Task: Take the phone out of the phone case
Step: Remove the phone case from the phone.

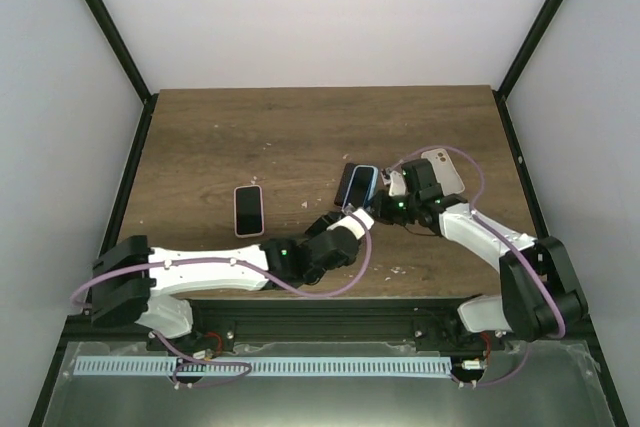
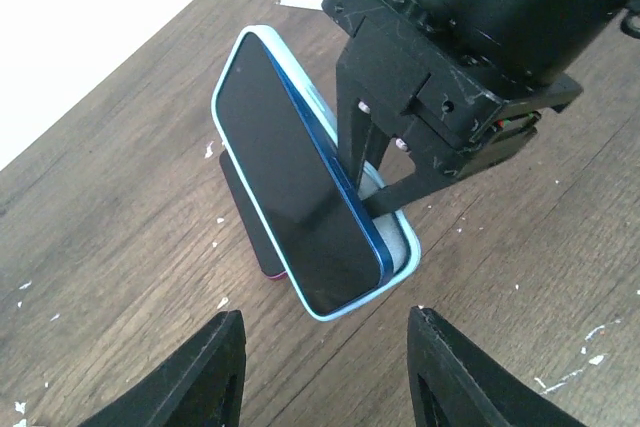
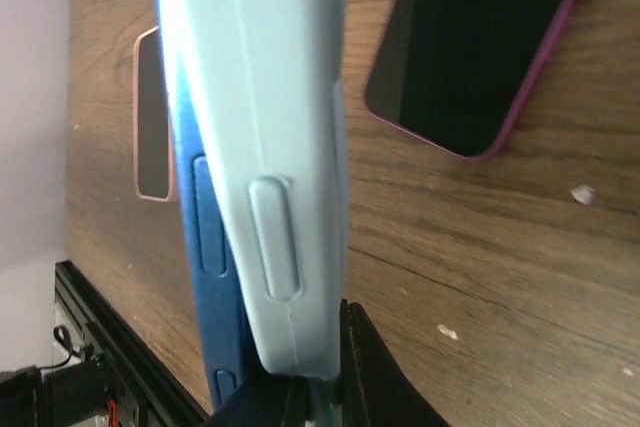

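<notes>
Fingers [image 3: 365, 367] of the right gripper [image 2: 382, 203] are pinched shut on 1 long wall of the light-blue phone case [image 2: 398, 239], holding it tilted up on its edge above the table [image 1: 250, 127]. Inside it, the blue phone [image 2: 285, 167] has 1 long side lifted clear of that wall, and its other side sits in the case rim. The left gripper [image 2: 320, 377] faces the screen from just beside, its 2 fingers [image 2: 215, 372] spread with nothing between them. Under the raised case, a dark phone with a purple rim [image 3: 470, 37] lies flat on the wood. A pink-rimmed phone [image 1: 249, 209] lies well apart to the left, and a white-backed phone [image 1: 443, 167] lies by the right arm.
</notes>
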`<state>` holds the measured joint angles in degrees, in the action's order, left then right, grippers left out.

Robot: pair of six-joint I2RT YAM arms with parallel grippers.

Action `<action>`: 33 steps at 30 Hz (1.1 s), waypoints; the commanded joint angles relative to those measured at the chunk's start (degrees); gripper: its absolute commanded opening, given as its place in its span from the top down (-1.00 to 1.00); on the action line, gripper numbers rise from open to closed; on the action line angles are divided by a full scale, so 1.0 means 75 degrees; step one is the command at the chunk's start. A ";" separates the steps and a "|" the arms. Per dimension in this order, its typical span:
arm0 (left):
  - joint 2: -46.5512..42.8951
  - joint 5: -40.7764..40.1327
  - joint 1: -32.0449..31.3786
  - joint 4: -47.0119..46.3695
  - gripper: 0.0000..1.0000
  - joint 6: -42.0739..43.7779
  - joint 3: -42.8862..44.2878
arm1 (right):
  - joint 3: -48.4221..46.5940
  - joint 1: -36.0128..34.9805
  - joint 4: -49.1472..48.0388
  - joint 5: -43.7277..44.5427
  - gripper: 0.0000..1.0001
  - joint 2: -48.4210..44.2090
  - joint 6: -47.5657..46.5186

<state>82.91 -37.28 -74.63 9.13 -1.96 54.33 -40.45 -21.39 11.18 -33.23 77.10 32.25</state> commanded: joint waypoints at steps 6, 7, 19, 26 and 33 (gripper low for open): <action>0.1454 -0.0711 0.0056 0.0371 -0.15 -0.0395 0.1023 | 0.0386 0.0061 -0.0660 0.0989 0.99 -0.0705 0.1034; 0.1594 -0.0735 0.0065 0.0376 -0.16 -0.0388 0.1110 | 0.0380 0.0062 -0.0688 0.0923 0.99 -0.0651 0.1042; 0.2002 -0.0386 0.0638 -0.0631 -0.04 0.0167 0.0776 | 0.0383 0.0219 -0.0791 0.0258 0.99 -0.0397 0.0973; 0.1677 0.0725 0.0900 -0.1427 -0.07 0.0420 0.0277 | 0.0369 0.0330 -0.0839 0.0132 0.99 -0.0223 0.0841; 0.1683 0.0882 0.1029 -0.1678 -0.06 0.0484 0.0221 | 0.0401 0.0408 -0.0928 0.0108 0.99 -0.0113 0.0800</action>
<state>96.25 -32.82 -67.68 -0.21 0.71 56.16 -36.67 -18.85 8.10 -30.85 76.47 39.51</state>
